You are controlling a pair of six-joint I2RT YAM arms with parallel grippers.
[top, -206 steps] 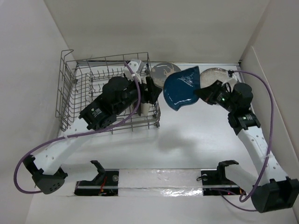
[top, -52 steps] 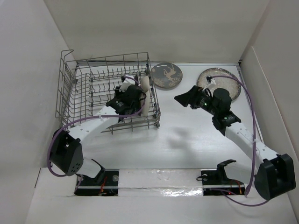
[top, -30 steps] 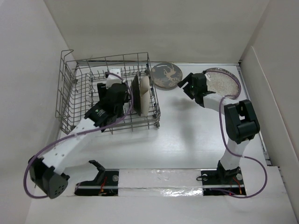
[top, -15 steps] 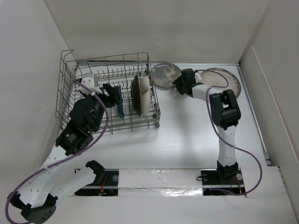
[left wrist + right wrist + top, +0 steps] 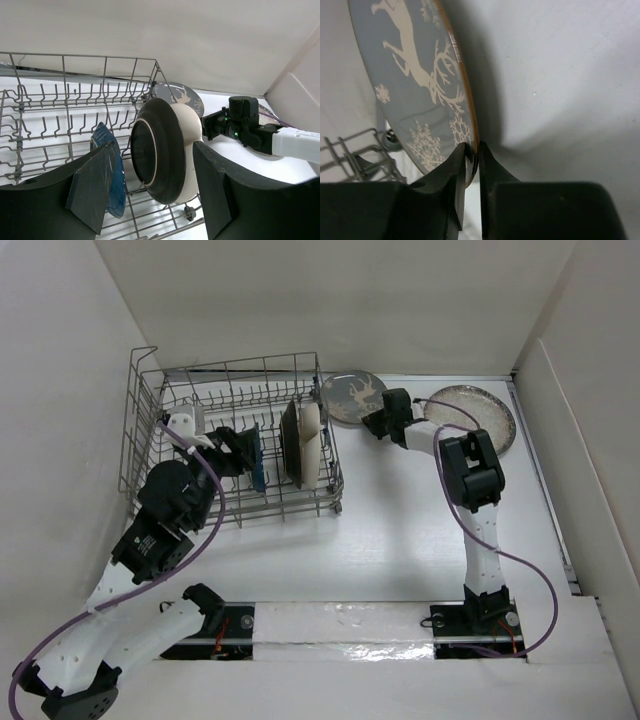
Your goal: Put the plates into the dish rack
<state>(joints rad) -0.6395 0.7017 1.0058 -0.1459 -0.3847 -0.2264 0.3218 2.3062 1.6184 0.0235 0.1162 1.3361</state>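
Over at about ten o'clock on the white table (image 5: 400, 540) stood the dish rack (image 5: 215, 405), a big grey wire basket with rows of upright tines. Three plates stood on edge toward its three o'clock end. A blue plate (image 5: 117, 180) was the one nearest the middle. Next to it was a dark brown plate (image 5: 157, 150) with a pale ring on the face it showed to the left wrist camera. Just behind that was a cream plate (image 5: 189, 130), the two so close that I could not tell whether they touched.

The left gripper (image 5: 238, 443) hung above the rack on the nine o'clock side of the blue plate. Its jaws were spread wide with nothing between them (the standing plates simply showed through the gap).

At twelve o'clock, just beside the rack's far corner, the deer plate (image 5: 350, 395) was on the table, dark grey with a pale stag and snowflakes. The right gripper (image 5: 471, 150) had its jaws drawn together on that plate's rim, one finger on each face, at the edge pointing toward four o'clock. Whether that edge was off the table I could not tell.

The speckled plate (image 5: 480, 415) lay flat at about one o'clock, apart from the deer plate. The right arm reached across between them, its purple cable trailing over the speckled plate's near side.
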